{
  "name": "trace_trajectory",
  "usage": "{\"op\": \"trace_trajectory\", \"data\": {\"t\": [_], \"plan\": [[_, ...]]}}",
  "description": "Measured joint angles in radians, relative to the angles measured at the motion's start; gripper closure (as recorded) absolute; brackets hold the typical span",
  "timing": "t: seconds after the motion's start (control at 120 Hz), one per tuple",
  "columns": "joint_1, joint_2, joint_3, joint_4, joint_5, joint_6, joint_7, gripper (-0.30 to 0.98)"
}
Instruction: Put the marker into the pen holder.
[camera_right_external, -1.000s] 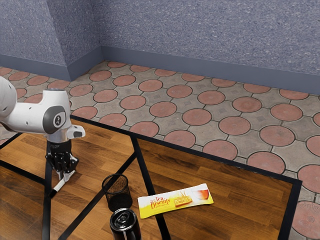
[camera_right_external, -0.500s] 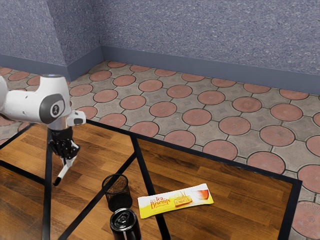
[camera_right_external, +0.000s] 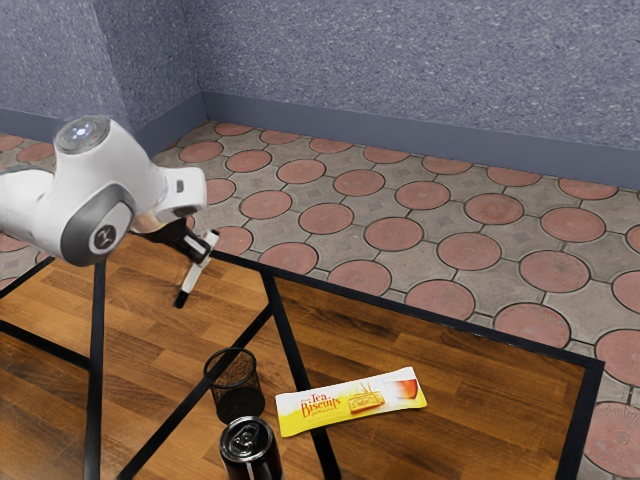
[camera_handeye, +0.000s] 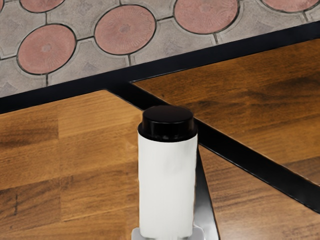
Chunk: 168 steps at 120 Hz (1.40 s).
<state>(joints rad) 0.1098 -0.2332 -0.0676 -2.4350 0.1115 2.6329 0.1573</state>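
At the frame's left, above the wooden table (camera_right_external: 450, 395), I am holding the marker (camera_right_external: 195, 277) in the gripper (camera_right_external: 207, 252); the jaws are closing on its pale barrel from two sides, parted by about its thickness, and nothing else is sitting between them. The marker is hanging aslant, its black end (camera_handeye: 168, 122) pointing down to the lower left; I am judging that a grip on the barrel is leaving this end free for entering first, though the tilt is calling for straightening before any lowering.

The black mesh pen holder (camera_right_external: 240, 402) is standing upright and open-mouthed left of centre near the bottom, ready for a drop from above; the black can (camera_right_external: 250, 455) is standing just beside it, near enough to be a knocking risk if I am coming in low.

At lower centre a yellow-and-white packet (camera_right_external: 352, 402) is lying flat, reading "Tea Biscuits" in red; smaller print above is defying me, as is the can's lettering; the arm's round emblem (camera_right_external: 103, 237) is showing no readable name.
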Motion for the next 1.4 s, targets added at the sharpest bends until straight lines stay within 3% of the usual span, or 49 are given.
{"op": "trace_trajectory", "data": {"t": [0.1,0.192,0.417,0.908,1.092,1.2,1.292,1.4], "plan": [[-0.007,-0.059,-0.109,-0.074,-0.147,0.102,-0.001,0.79],[-0.007,-0.098,-0.143,-0.133,-0.255,0.169,0.002,0.79],[-0.007,-0.157,-0.223,-0.216,-0.359,0.249,-0.003,0.79],[0.005,-0.156,-0.262,-0.285,-0.385,0.279,-0.036,0.79],[0.005,-0.161,-0.275,-0.282,-0.385,0.249,-0.046,0.4],[0.01,-0.166,-0.274,-0.263,-0.384,0.223,-0.05,0.24],[0.048,-0.138,-0.245,-0.107,-0.381,0.144,-0.058,0.16],[0.054,-0.027,-0.181,0.356,-0.292,-0.164,-0.114,0.09]]}}
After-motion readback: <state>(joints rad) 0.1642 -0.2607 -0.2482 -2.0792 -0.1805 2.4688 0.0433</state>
